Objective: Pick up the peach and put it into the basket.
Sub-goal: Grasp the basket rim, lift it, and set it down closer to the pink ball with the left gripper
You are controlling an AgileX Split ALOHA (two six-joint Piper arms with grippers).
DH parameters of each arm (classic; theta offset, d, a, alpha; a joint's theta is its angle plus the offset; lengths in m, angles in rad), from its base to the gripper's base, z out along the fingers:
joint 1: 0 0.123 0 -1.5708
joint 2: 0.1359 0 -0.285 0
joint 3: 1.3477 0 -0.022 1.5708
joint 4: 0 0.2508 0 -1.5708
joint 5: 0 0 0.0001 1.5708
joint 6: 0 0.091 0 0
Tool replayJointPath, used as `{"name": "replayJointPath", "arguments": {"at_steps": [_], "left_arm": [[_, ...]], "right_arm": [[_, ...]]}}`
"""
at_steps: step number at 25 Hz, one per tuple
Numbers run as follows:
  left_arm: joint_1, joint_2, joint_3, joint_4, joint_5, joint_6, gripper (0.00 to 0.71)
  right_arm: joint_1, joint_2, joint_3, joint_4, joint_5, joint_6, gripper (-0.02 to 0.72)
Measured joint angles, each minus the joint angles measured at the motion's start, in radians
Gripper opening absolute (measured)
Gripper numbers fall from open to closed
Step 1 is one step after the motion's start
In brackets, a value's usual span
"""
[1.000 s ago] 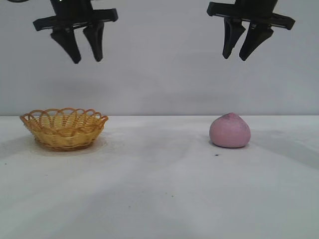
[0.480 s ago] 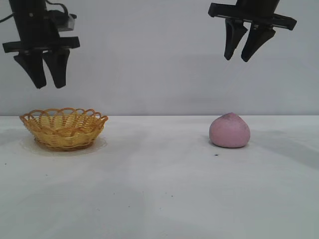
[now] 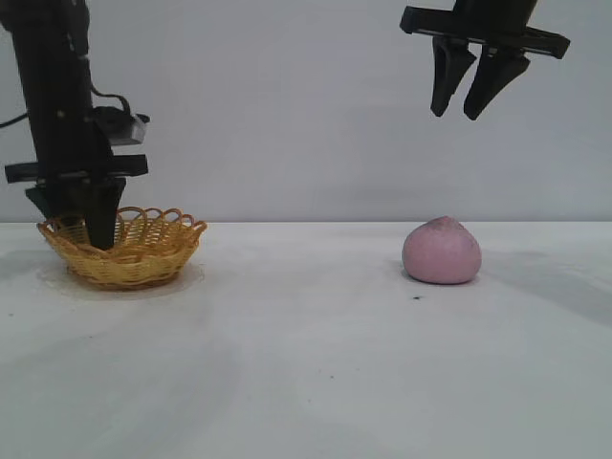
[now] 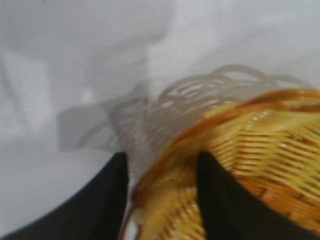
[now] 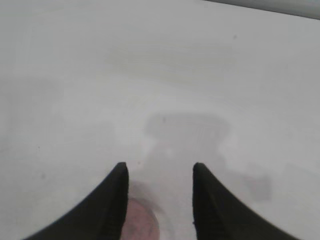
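Left claw (image 3: pixel 88 225): dropped onto basket (image 3: pixel 143 253) rim at table's (image 3: pixel 306 363) left; narrow, seemingly straddling the rim.
Right claw (image 3: pixel 470 96): unmoved above peach (image 3: pixel 440 251), part open.

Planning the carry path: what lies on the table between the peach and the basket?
Nothing: in the exterior view the table between the peach and the basket is bare, apart from a few tiny dark specks.
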Motion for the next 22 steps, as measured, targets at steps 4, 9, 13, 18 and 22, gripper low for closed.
{"name": "replayJointPath", "arguments": {"at_steps": [4,9,13,18,22], "left_arm": [[0.001,-0.032,0.000,-0.092,0.019,0.004,0.038],[0.001,-0.168,0.100,-0.290,-0.022,0.010,0.000],[0.001,-0.291,0.339,-0.515,-0.104,0.090,0.000],[-0.024,-0.399,0.718,-0.759,-0.303,0.208,0.000],[-0.091,-0.436,0.899,-0.879,-0.470,0.246,0.000]], "right_arm": [[0.000,0.000,0.000,0.000,0.000,-0.007,0.262],[0.000,0.000,0.000,-0.004,0.000,-0.007,0.262],[0.000,0.000,0.000,-0.006,0.000,-0.007,0.262],[0.000,0.000,0.000,-0.006,0.000,-0.013,0.262],[0.000,0.000,0.000,-0.006,0.000,-0.013,0.262]]}}
